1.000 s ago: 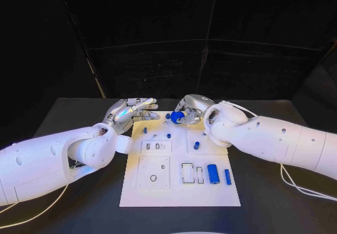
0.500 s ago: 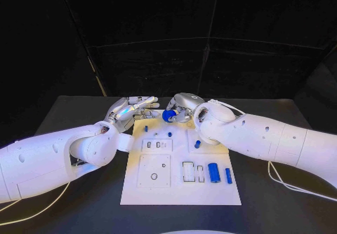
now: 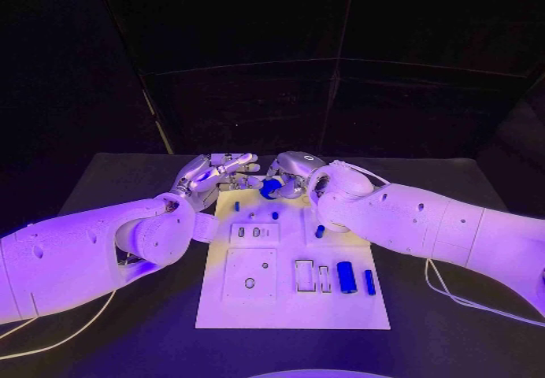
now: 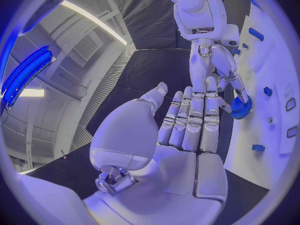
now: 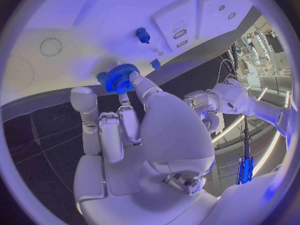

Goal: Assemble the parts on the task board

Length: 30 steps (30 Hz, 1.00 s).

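The right hand (image 3: 290, 175) pinches a blue gear (image 5: 119, 78) between its fingers (image 5: 140, 84); in the head view the gear (image 3: 270, 187) sits at the upper middle of the frame, over the far end of the board (image 3: 341, 311). Part of the gear is covered by the fingers there, and it is held above the board. In the right wrist view its toothed rim faces the camera and its flat face turns toward the board.

The left hand (image 3: 210, 175) sits just left of the right one, at the board's far left corner, fingers (image 4: 194, 120) stretched out, close together and holding nothing; in its wrist view the fingertips reach toward the gear (image 4: 241, 107).

On the board, head view, five loose blue parts can be counted. A thick cylinder (image 3: 345, 278) and a thin pin (image 3: 368, 282) lie side by side at lower right, long axes running toward the top of the frame. A short peg (image 3: 319, 231) lies mid-right, slightly tilted. Two small pegs (image 3: 274, 215) near the top are too small to tell whether they stand or lie.

The board rests on the black counter (image 3: 125, 331); both forearms cover its upper corners.
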{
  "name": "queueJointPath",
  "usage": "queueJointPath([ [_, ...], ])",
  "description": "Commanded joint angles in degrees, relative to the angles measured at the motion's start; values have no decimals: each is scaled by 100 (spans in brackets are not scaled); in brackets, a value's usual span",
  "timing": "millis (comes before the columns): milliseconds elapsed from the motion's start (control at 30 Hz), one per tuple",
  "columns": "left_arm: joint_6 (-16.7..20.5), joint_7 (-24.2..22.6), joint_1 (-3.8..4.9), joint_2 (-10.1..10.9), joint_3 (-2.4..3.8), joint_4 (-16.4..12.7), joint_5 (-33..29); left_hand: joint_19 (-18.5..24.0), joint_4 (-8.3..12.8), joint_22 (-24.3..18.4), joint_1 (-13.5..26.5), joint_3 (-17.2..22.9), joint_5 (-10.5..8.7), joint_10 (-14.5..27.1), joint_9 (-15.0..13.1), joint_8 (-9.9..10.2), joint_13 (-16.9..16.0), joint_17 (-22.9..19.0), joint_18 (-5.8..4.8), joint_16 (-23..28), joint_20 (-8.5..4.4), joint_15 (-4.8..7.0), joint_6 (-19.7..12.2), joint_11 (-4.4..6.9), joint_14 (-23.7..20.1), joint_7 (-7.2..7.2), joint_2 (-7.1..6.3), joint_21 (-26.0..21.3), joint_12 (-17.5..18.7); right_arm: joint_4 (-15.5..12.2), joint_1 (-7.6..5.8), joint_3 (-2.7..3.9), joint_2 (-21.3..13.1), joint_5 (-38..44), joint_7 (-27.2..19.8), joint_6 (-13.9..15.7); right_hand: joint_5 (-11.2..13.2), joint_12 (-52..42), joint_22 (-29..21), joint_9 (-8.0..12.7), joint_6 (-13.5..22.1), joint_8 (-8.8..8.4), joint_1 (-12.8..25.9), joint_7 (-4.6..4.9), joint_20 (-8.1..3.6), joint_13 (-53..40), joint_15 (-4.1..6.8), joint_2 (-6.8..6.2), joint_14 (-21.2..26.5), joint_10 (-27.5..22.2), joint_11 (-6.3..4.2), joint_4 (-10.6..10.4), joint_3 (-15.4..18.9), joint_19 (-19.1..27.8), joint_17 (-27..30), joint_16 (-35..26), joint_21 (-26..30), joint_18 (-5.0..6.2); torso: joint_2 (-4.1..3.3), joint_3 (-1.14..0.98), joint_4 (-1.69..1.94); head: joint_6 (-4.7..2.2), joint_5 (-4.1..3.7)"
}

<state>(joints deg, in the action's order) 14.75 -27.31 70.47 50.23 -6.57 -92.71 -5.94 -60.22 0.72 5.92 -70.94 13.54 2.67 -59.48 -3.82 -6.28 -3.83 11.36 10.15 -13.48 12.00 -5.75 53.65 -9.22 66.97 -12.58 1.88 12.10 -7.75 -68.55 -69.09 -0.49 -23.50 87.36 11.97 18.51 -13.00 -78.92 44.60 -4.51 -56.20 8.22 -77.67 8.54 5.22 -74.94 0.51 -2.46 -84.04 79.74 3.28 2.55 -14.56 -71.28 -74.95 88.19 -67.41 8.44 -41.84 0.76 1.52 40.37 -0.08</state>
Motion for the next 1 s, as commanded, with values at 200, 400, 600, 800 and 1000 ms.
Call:
queueJointPath([
  [200, -79, -20, 10, -25, 2, 17, 40, -50, -34, -6, 33, 8, 17, -32, 4, 15, 2, 7, 29, -9, -2, 1, 36, 11, 41, 10, -17, -28, 30, 117, 19, 3, 69, 36, -56, -266, 37, -2, -15, 10, -6, -11, 109, 12, -13, -5, 32, -13, -502, -2, 28, -11, -48, 5, -1045, 32, 4, -27, 1, -2, 2, 11, -4],
  [400, -79, -18, 10, -31, 2, 20, 40, -50, -34, -6, 33, 8, 17, -32, 4, 15, 2, 7, 29, -9, -2, 1, 36, 11, 41, 10, -17, -28, 30, 164, 27, 3, 93, 36, -54, -262, 59, 29, -34, 32, 60, -55, 152, 35, -4, 31, 18, -44, -501, -40, 46, -5, -82, 18, -1042, 30, 15, -26, 2, 3, 2, 14, -4],
  [600, -78, -16, 10, -30, 2, 18, 40, -50, -34, -6, 33, 8, 17, -32, 4, 15, 2, 7, 29, -9, -2, 1, 36, 11, 41, 10, -17, -28, 30, 190, 28, 3, 116, 32, -104, -420, 154, 59, -66, 66, 298, -186, 464, 86, 46, 75, -36, -239, -497, -85, 106, -121, 105, 38, -1032, 26, 36, -24, 2, 3, 3, 23, 1],
  [800, -77, -14, 10, -27, 2, 16, 40, -50, -34, -6, 33, 8, 17, -32, 4, 15, 2, 7, 29, -9, -2, 1, 36, 11, 41, 10, -17, -28, 30, 210, 30, 2, 130, 31, -93, -495, 165, 92, -89, 71, 430, -260, 542, 109, 67, 118, -55, -291, -496, -134, 128, -175, 240, 49, -1028, 25, 49, -20, 1, 5, 2, 33, 6],
  [1000, -75, -10, 10, -23, 2, 18, 40, -50, -34, -6, 33, 8, 17, -32, 4, 15, 2, 7, 29, -9, -2, 1, 36, 11, 41, 10, -17, -28, 30, 219, 31, 2, 127, 31, -29, -446, 174, 95, -96, 73, 644, -383, 626, 167, 105, 126, -100, -303, -496, -155, 181, -287, 431, 49, -1035, 27, 49, -21, 2, 2, 1, 31, 3],
])
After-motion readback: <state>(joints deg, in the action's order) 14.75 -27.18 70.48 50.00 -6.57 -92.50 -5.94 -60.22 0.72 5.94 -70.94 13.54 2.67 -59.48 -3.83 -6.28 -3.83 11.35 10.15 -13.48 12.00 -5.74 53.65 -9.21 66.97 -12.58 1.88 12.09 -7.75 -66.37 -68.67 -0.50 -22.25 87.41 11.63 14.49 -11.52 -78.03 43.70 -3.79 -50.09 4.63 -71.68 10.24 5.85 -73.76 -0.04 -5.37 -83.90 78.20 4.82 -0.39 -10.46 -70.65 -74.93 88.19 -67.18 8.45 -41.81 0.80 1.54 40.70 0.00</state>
